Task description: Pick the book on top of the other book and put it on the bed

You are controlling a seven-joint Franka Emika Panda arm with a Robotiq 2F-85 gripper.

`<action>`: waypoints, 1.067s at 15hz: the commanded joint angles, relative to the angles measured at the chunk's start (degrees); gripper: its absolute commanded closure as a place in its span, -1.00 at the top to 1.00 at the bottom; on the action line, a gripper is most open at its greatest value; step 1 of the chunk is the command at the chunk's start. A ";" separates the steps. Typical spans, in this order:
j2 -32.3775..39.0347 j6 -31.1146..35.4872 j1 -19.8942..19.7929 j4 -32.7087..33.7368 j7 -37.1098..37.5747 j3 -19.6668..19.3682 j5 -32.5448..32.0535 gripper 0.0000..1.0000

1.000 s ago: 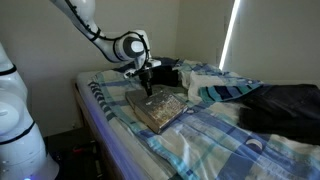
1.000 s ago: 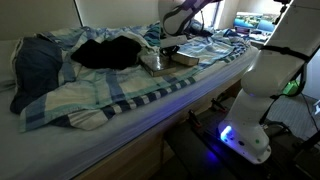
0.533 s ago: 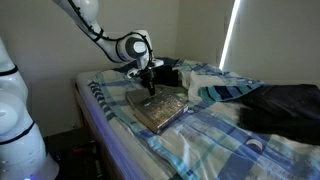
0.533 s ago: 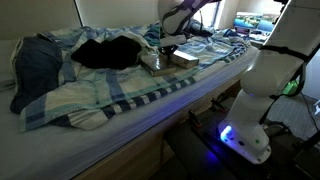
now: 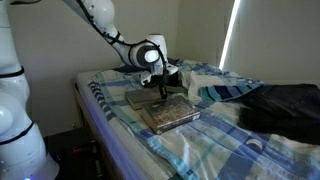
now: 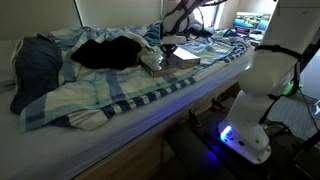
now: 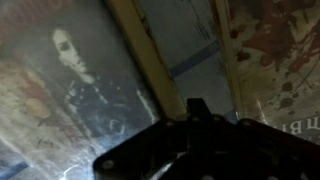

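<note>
Blue, white and grey plaid bedding covered the bed [image 5: 230, 145] where the arm's claw [image 5: 163, 90] pointed straight down at two books near the mattress edge. In an exterior view, the dark brown book [image 5: 176, 114] lay flat on the covers, with the tan book [image 5: 138, 98] showing just behind it on the wall side. The claw's tips met the books about where the two covers came together. From that angle it could not be told how wide the claw stood, nor whether it had hold of either cover. In an exterior view from the foot of the bed [image 6: 120, 92], the claw [image 6: 172, 44] hung low over the pair, which read as a darker mottled book and a pale one beside it. A dark blanket [image 6: 105, 50] lay rumpled just beside them. The dim wrist view showed the mottled brown cover [image 7: 285, 50] at one side and a cover with a faint face [image 7: 70, 70] at the other. A strip of what looked like bedding ran between them, and the fingertips were lost in shadow.
</note>
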 commanded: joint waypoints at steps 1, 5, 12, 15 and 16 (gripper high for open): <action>2.24 0.73 -1.07 1.85 -3.98 -1.20 3.89 -0.98; 0.82 -0.52 -0.69 0.60 -4.29 -1.62 5.55 -0.98; -6.88 -0.27 1.07 -5.36 -1.65 -0.21 2.80 -0.97; -9.25 -0.58 0.69 -6.79 -1.70 0.71 3.06 -0.97; -10.00 -0.32 0.48 -7.40 -1.93 0.89 3.39 -0.96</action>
